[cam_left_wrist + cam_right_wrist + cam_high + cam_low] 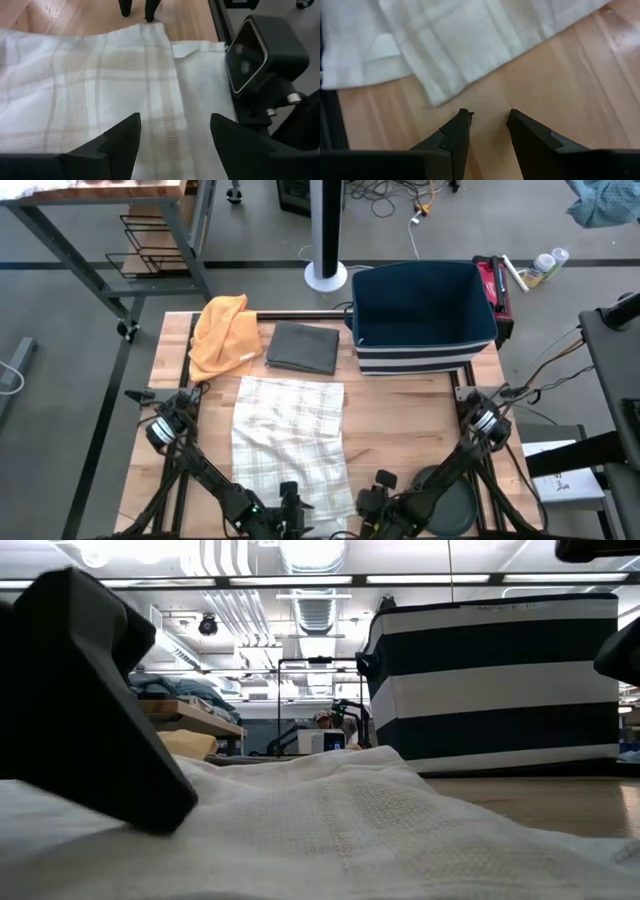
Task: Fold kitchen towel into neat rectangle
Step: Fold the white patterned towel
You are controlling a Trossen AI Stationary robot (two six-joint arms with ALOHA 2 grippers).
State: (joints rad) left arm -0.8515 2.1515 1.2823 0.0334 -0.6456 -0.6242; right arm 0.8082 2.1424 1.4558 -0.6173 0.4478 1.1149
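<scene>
Over plaid towel (100,80), left gripper (174,131) open.

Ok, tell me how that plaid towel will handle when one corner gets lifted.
The plaid towel will probably droop and trail: it lies limp with soft wrinkles. Likely light, since the weave looks thin. It may slide on the smooth wooden table rather than stay put.

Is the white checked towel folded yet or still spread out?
Partly folded: the white checked towel lies doubled over on the table, with its under layer sticking out at the near edge.
</scene>
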